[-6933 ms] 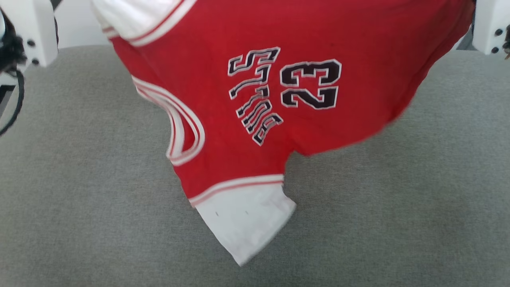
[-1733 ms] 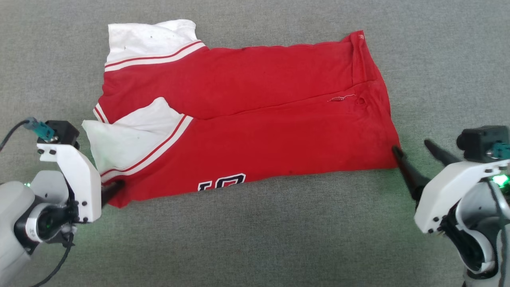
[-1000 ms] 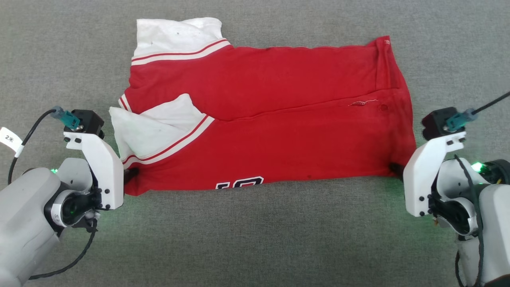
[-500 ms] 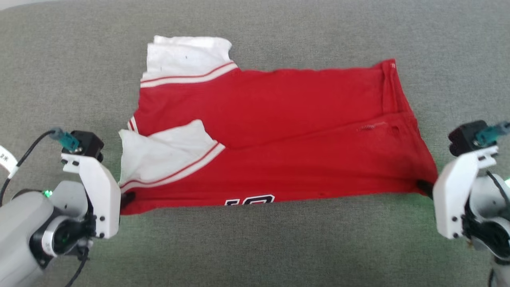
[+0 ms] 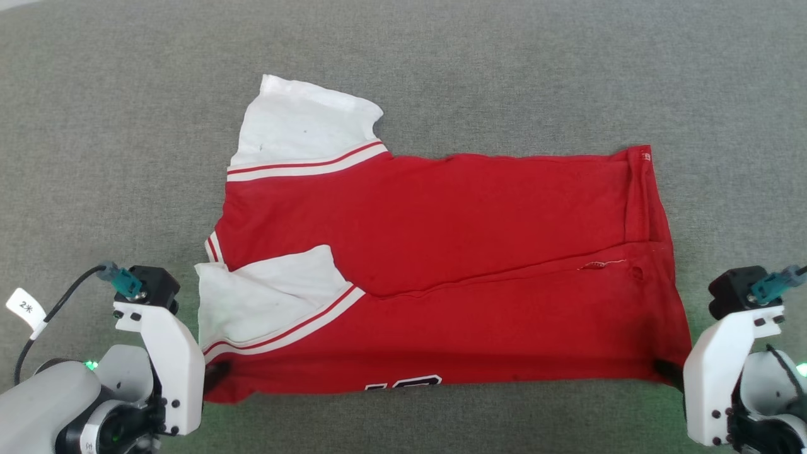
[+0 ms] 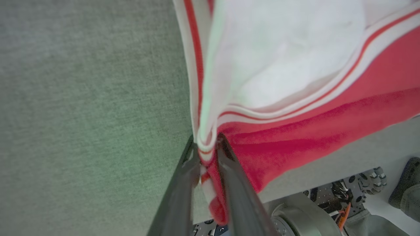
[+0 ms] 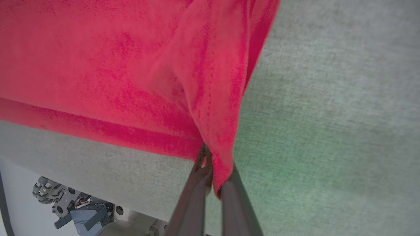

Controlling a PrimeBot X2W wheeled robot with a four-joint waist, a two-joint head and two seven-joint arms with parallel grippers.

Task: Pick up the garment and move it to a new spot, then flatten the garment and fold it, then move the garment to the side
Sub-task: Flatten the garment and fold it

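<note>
Across the whole head view stretches the surface [image 5: 403, 63], a grey, coarse-woven cloth covering, flat and matte. On it, at centre, lies the garment [image 5: 441, 252], a red knit jersey folded lengthwise into a rough rectangle, its sleeve end toward 9 o'clock and its stitched hem band [image 5: 640, 195] toward 3 o'clock. A long crease runs slantwise through the red body.

One white short sleeve [image 5: 302, 129] fans out at 11 o'clock, blunt and trapezoid. The other [image 5: 265, 296] lies folded over the red at 8 o'clock. Each meets the body at red-and-white striped trim [image 5: 302, 167]. At 6 o'clock the tops of black, white-outlined lettering [image 5: 403, 383] peek over the near edge. A small hole [image 5: 637, 273] with loose pale stitching sits toward 3 o'clock.

At 7 o'clock my left jaws are pressed onto the garment's near corner: the left wrist view shows the slim dark fingers [image 6: 183, 183] pinching bunched trim and red cloth. At 5 o'clock my right jaws pinch the near hem corner, the fingers [image 7: 193, 196] clamped on a red fold.
</note>
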